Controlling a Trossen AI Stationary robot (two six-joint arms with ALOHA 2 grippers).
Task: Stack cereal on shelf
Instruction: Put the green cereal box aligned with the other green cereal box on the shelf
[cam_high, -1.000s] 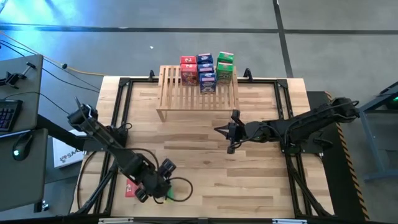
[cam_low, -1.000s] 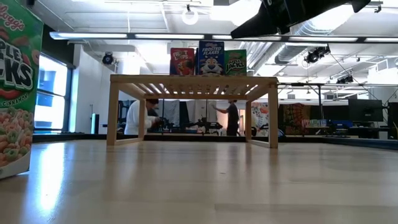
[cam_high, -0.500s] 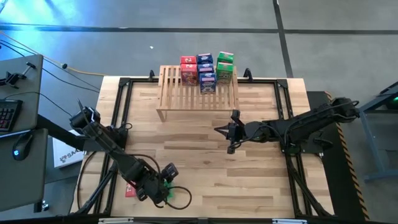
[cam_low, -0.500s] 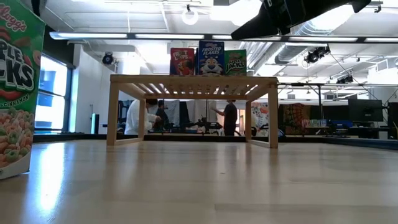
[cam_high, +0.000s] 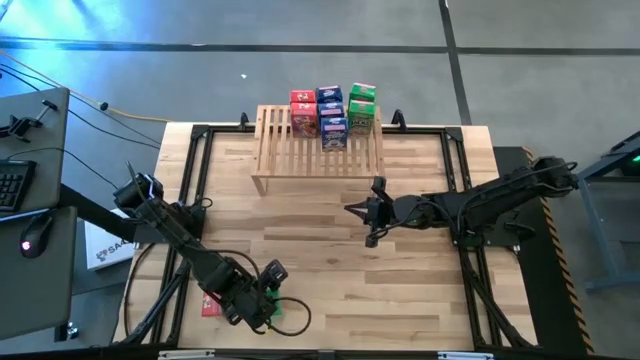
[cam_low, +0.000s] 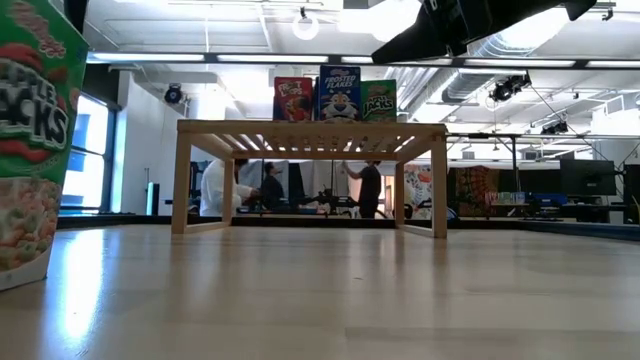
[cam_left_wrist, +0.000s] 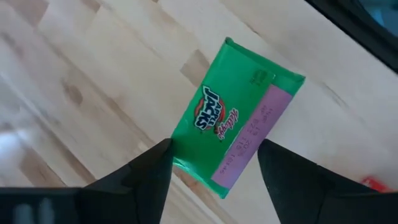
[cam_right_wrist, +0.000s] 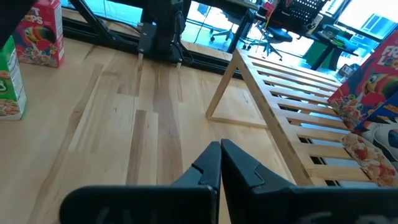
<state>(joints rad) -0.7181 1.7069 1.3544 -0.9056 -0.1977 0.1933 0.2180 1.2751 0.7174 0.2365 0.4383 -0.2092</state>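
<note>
A green cereal box stands upright at the table's near left, large at the left edge of the low view. My left gripper hangs over it, pointing steeply down, fingers at the box's top. The slatted wooden shelf stands at the far middle. Along its far edge stand red, blue and green cereal boxes. My right gripper hovers shut above the table's middle, near the shelf. My left gripper has the green box's top end between its two fingers, one on each broad face, across the box's thin side. The fingers come from above, pointing down. The box is upright; I cannot tell whether its bottom is on the table.
A red cereal box stands at the near left edge beside my left arm, also in the right wrist view. Bare wood lies between the shelf and the near edge. People move in the room behind the table.
My left gripper has sunk a little over the green box and rolled. The box has turned about upright and now shows more of its front in the low view.
</note>
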